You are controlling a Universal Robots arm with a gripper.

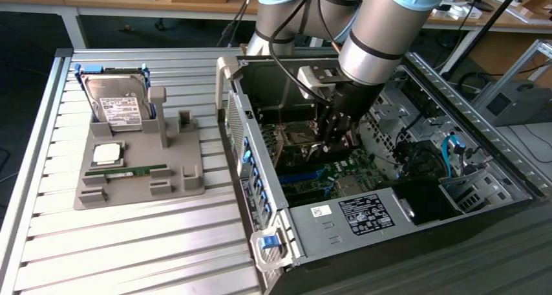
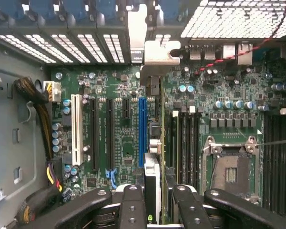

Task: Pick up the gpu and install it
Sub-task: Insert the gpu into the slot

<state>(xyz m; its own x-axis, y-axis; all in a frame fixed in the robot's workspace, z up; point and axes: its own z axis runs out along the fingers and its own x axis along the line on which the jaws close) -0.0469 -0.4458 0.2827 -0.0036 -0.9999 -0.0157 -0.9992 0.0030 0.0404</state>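
Fingers (image 2: 133,210) of the gripper (image 2: 155,207) were closed partway onto the gpu (image 2: 152,179), pinching the card edge-on between the pads, its silver bracket end (image 2: 157,52) reaching toward the case's rear slot openings. Seen from the wrist, the gpu hung upright just above the motherboard (image 2: 119,114), lined up close beside the blue expansion slot (image 2: 142,131) and between that slot and the memory sockets (image 2: 186,138). Whether its contact edge had entered the slot could not be told. From the exterior view the gripper (image 1: 338,140) stood deep inside the open computer case (image 1: 258,152), over the motherboard, with the arm (image 1: 379,36) coming down from above.

Doing this step well would likely mean keeping the card square to the blue slot, bracket sliding into the rear opening without snagging, and pressing straight down evenly; any tilt could jam the edge.

Beyond the case, toward the exterior view's left, a grey fixture tray (image 1: 138,172) carried a hard drive (image 1: 116,101), a processor (image 1: 108,154) and a RAM stick (image 1: 129,171).
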